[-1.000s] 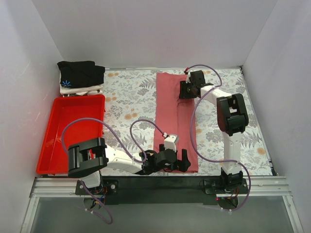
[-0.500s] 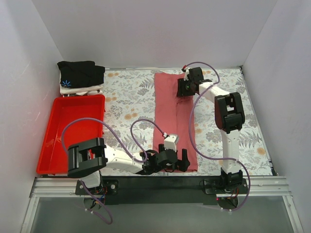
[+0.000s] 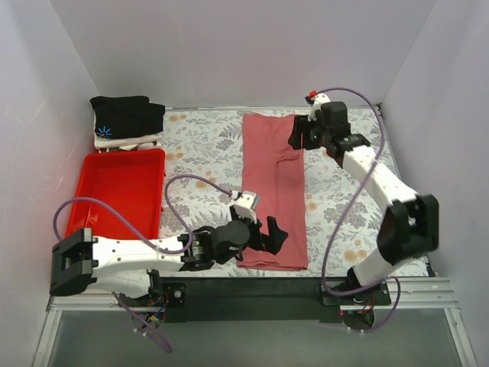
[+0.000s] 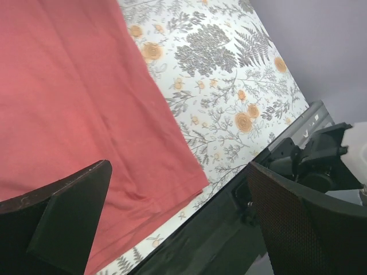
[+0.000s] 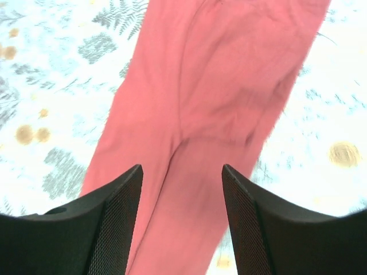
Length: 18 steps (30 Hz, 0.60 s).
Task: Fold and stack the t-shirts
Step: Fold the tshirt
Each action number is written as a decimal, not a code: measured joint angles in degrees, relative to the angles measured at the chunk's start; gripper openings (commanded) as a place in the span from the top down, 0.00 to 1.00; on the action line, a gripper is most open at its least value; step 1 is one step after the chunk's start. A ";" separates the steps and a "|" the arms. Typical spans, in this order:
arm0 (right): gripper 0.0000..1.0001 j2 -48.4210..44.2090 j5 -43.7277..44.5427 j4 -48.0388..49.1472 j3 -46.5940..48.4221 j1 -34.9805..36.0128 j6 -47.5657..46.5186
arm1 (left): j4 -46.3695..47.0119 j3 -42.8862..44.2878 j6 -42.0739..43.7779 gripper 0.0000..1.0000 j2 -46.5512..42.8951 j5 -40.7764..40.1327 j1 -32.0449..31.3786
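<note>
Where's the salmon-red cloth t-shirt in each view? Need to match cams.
Top external: salmon-red cloth t-shirt is a long folded strip at table centre, running from far edge to near edge.
Left wrist: fills the upper left, its near corner above the black base rail.
Right wrist: runs down the middle, between the fingers.
Shared landmark: floral tablecloth.

L tool [image 3: 269, 233] & R tool [image 3: 302, 134] agape, empty
</note>
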 measured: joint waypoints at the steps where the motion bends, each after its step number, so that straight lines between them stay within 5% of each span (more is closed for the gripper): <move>1: 0.47 -5.27 0.79 0.98 -4.11 0.63 0.50 | -0.11 -1.14 -0.15 0.02 -2.27 0.00 0.42; 11: 0.46 -39.54 9.01 -0.98 -42.53 15.32 9.73 | -9.51 -16.33 -7.30 0.03 -16.17 6.03 6.47; 18: 0.45 -51.89 11.80 -10.62 -50.97 24.04 18.78 | -14.67 -17.88 -13.88 0.06 -16.61 10.58 6.47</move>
